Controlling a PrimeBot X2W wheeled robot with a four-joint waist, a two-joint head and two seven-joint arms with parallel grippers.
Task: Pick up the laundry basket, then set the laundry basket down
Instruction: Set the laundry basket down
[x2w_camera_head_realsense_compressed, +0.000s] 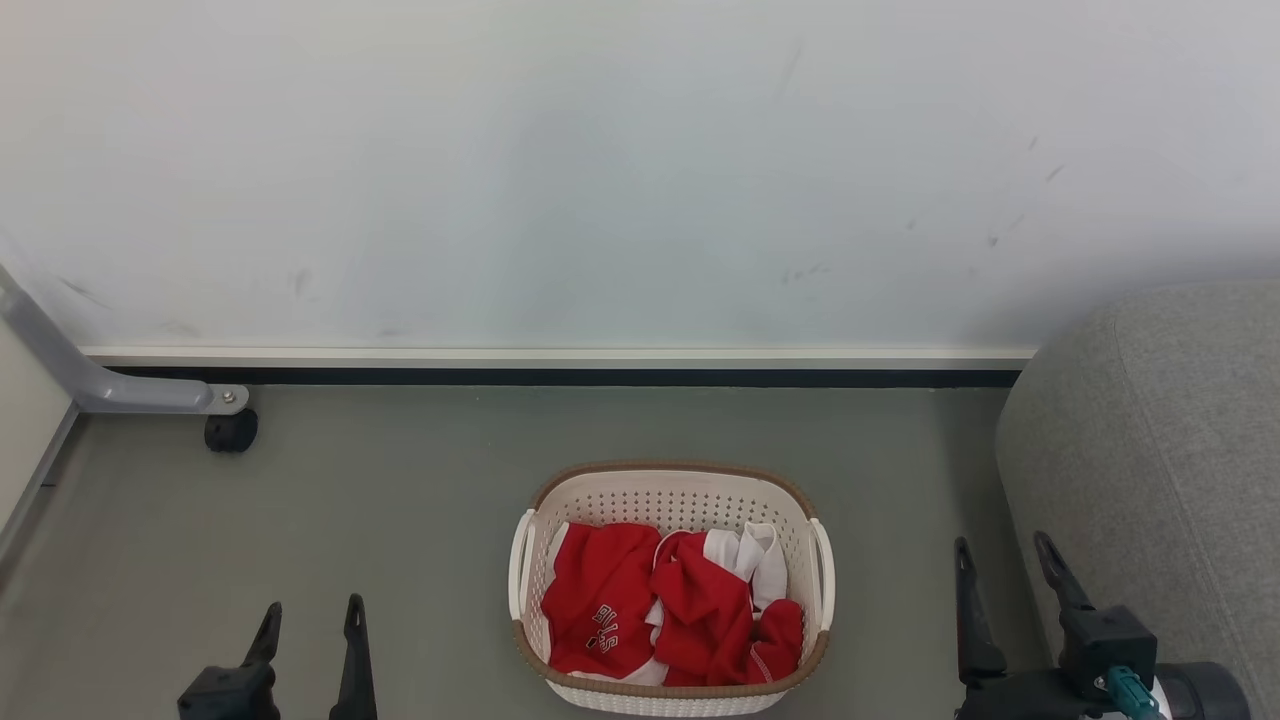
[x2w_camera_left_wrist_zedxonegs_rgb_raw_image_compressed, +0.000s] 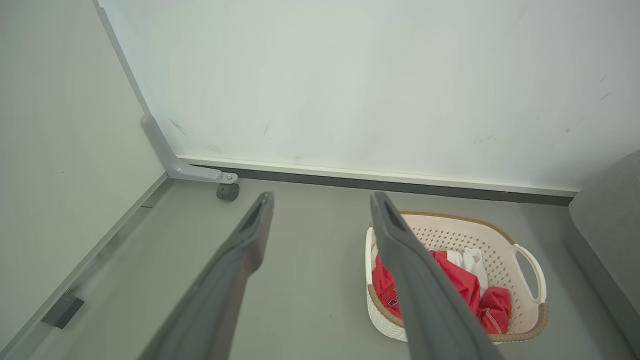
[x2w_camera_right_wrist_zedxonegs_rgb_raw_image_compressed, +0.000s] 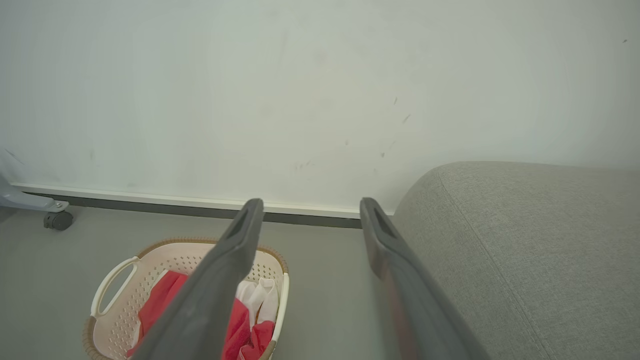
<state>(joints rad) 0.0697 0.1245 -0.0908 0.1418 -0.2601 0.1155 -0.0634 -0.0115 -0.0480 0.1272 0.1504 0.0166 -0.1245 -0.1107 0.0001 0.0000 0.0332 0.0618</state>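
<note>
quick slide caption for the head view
Open left gripper and right gripper flank the laundry basket of red and white clothes on the grey floor.

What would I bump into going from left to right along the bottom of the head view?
left tool → laundry basket → right tool

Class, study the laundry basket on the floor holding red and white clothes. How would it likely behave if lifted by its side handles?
The laundry basket looks like stiff perforated plastic, so it probably keeps its shape. Few clothes lie inside, so it is likely light. Lifted by one handle alone, it would probably tip.
</note>
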